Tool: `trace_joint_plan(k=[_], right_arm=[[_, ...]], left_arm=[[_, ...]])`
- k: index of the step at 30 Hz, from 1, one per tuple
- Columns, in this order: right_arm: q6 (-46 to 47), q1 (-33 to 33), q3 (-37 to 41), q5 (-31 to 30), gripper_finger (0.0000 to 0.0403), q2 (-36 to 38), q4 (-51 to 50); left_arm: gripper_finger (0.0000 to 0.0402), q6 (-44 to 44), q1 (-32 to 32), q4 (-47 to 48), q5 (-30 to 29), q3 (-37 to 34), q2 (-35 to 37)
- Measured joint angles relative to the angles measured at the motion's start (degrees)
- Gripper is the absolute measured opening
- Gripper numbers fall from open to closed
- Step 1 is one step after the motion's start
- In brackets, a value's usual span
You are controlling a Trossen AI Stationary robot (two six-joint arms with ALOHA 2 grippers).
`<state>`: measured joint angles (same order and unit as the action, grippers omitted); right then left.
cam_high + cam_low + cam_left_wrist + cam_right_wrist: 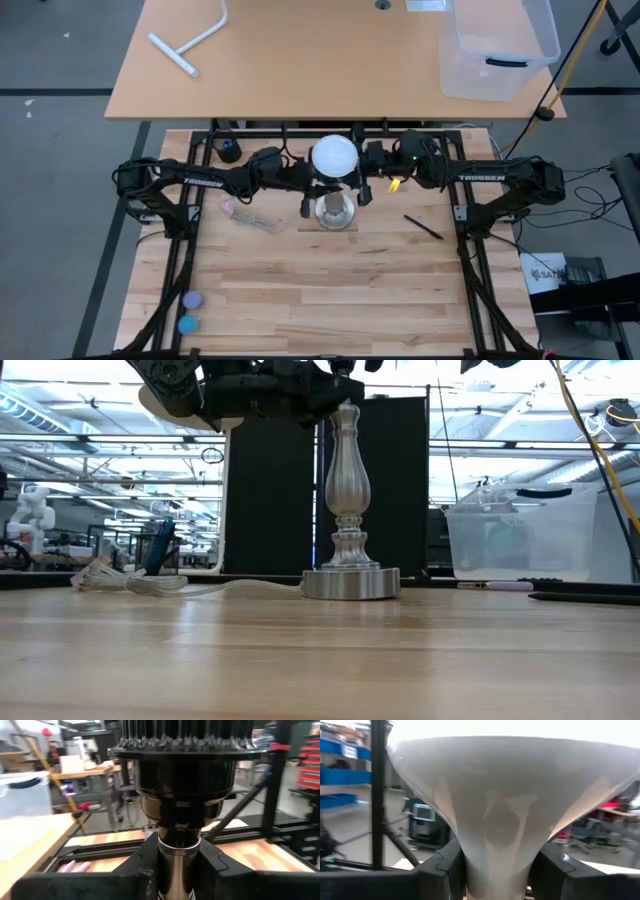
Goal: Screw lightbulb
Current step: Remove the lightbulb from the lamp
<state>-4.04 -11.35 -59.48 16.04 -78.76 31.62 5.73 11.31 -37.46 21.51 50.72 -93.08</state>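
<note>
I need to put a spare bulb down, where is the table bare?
Bare: the near planks between the lamp base and the two caps, and right of the pen. Crowded: mid-table around the bulb, both arms, and the plastic wrap.

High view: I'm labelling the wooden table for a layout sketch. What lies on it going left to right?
Purple and blue discs → clear cable bundle → lamp post base, with the lightbulb above it → black pen.
</note>
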Motion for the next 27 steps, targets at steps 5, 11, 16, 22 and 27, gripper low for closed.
trace_joint_plan(k=[5, 11, 16, 22, 27], right_arm=[[4.89, -1.9, -0.07, 4.01, 0.0154, -0.13, 0.5], [13.38, -3.09, 0.26, 5.06, 0.0154, -0.31, 2.76], [15.27, -3.16, 0.44, 4.88, 0.0154, -0.44, 4.52], [14.48, -3.53, -0.14, 9.68, 0.0153, 0.25, 9.2], [14.87, -3.34, 0.17, 12.49, 0.0153, -0.33, 7.71]], left_arm=[[0.0072, -0.36, 0.0, -0.14, 2.35, 0.08, -0.07], [0.0072, -4.46, 0.66, 0.87, 7.59, 0.13, -0.09], [0.0072, -4.95, 0.9, 0.99, 8.82, 0.13, -0.09], [0.0072, -4.78, 0.81, 1.11, 15.09, 0.1, -0.07], [0.0072, -4.91, 0.18, 0.94, 19.63, 0.0, -0.08]])
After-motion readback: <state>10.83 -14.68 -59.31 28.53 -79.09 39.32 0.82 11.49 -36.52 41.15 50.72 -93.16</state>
